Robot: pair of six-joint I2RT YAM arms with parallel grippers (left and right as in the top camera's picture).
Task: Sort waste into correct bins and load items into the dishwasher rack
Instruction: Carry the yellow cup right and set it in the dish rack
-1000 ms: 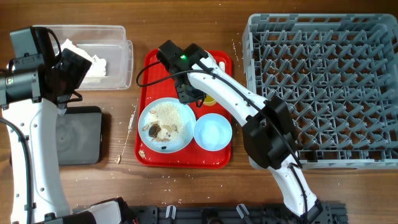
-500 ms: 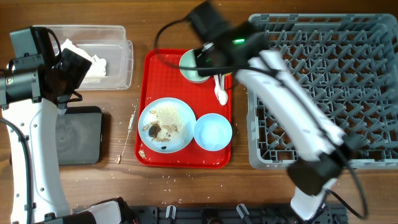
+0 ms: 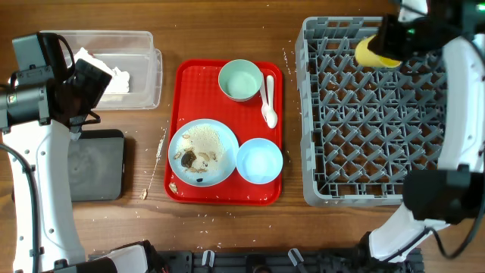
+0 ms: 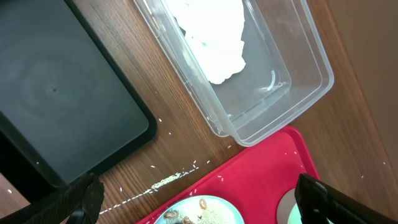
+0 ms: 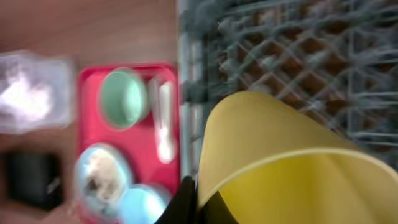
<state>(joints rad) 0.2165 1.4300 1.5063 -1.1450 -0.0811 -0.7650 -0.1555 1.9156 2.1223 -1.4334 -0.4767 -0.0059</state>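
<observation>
My right gripper (image 3: 391,39) is shut on the small yellow cup (image 3: 373,53) and holds it above the far edge of the grey dishwasher rack (image 3: 379,129). The cup fills the lower right of the right wrist view (image 5: 280,155). On the red tray, a pale green bowl (image 3: 240,80), a white spoon (image 3: 269,102), a light blue plate (image 3: 202,152) with food scraps and a pale blue bowl (image 3: 259,161) lie. My left gripper (image 4: 199,211) is open and empty over the clear box (image 3: 140,57), which holds white napkins (image 4: 211,37). The black tray (image 3: 95,163) lies beside it. No red wrapper shows.
The red serving tray (image 3: 189,91) sits between the bins and the rack. Rice crumbs (image 4: 168,180) are scattered on the wooden table between the black tray and the red tray. The left arm stands along the table's left edge.
My right arm has swung from the red tray to above the rack's far edge, carrying the yellow cup. The green bowl and spoon are now uncovered. The left arm has not moved.
</observation>
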